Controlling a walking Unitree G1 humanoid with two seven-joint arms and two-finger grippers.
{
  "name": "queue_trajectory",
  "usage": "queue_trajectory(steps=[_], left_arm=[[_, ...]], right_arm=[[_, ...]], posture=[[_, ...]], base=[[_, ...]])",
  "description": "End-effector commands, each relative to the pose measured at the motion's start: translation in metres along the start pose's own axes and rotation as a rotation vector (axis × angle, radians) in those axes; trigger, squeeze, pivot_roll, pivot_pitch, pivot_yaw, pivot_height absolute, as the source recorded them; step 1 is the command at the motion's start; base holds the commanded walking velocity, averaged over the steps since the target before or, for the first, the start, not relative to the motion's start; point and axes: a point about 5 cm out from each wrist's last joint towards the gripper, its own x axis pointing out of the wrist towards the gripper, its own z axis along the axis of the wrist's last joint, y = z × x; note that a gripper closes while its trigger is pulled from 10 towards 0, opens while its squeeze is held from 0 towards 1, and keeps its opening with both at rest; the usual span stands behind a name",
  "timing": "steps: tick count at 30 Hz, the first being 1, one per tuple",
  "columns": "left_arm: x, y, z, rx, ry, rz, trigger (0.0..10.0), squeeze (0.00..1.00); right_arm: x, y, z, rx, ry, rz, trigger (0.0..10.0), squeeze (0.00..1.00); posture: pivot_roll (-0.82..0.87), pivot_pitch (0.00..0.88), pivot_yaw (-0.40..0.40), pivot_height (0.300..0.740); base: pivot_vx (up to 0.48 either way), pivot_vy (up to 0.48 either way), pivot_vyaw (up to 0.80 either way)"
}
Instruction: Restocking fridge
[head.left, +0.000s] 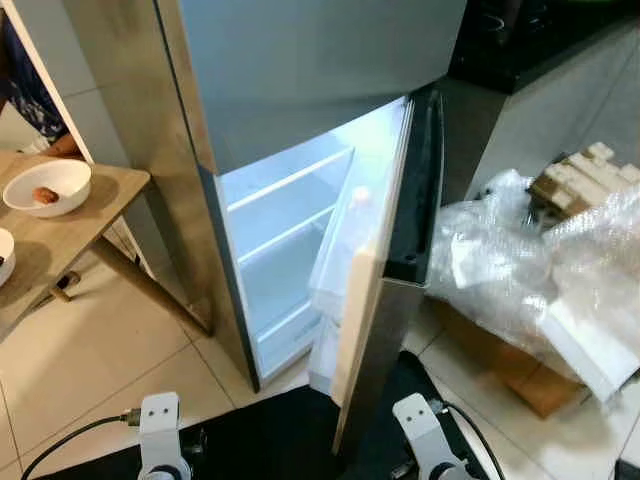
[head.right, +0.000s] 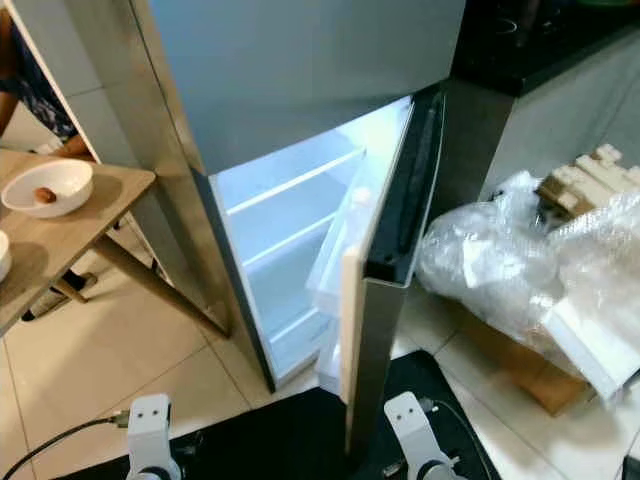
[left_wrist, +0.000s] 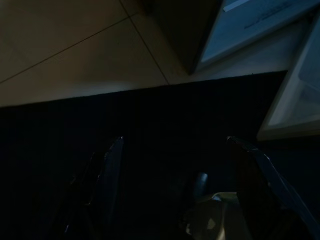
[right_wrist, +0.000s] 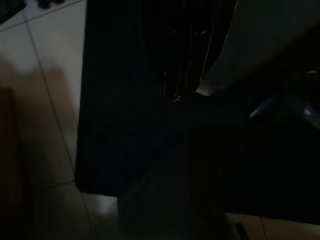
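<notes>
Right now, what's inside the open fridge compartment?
The fridge compartment is lit, with bare white shelves and no food visible on them. The half-open door covers its right part, and the contents of the door bins cannot be made out.

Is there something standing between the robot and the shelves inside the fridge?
Partly. The fridge door is only half open and its edge stands in front of the right side of the lit shelves. The left side of the opening looks free. Both arms hang low.
</notes>
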Motion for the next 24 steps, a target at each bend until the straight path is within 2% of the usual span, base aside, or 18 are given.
queue_trajectory(steps=[1,11,13,18,24], left_arm=[[-0.001,0.000,-0.004,-0.001,0.006,0.017,10.0,0.00],[-0.002,0.006,0.002,-0.036,-0.046,0.056,10.0,0.00],[-0.002,0.006,0.001,-0.030,-0.043,0.058,10.0,0.00],[-0.002,0.003,0.004,0.045,-0.065,0.024,10.0,0.00],[-0.003,0.002,0.003,0.050,-0.071,0.021,10.0,0.00]], right_arm=[[-0.002,-0.002,-0.005,0.016,0.015,-0.005,10.0,0.00],[0.000,-0.002,0.002,0.014,-0.010,-0.001,10.0,0.00],[0.001,-0.002,0.005,0.019,-0.020,-0.001,10.0,0.00],[0.003,-0.003,0.009,0.014,-0.030,-0.001,10.0,0.00],[0.003,-0.003,0.010,-0.006,-0.033,0.009,10.0,0.00]], posture=[[-0.08,0.085,0.043,0.719],[-0.08,0.092,0.041,0.719],[-0.08,0.092,0.041,0.719],[-0.07,0.097,0.037,0.719],[-0.07,0.101,0.035,0.719]], base=[[0.000,0.000,0.00],[0.000,0.000,0.00],[0.000,0.000,0.00],[0.000,0.000,0.00],[0.000,0.000,0.00]])
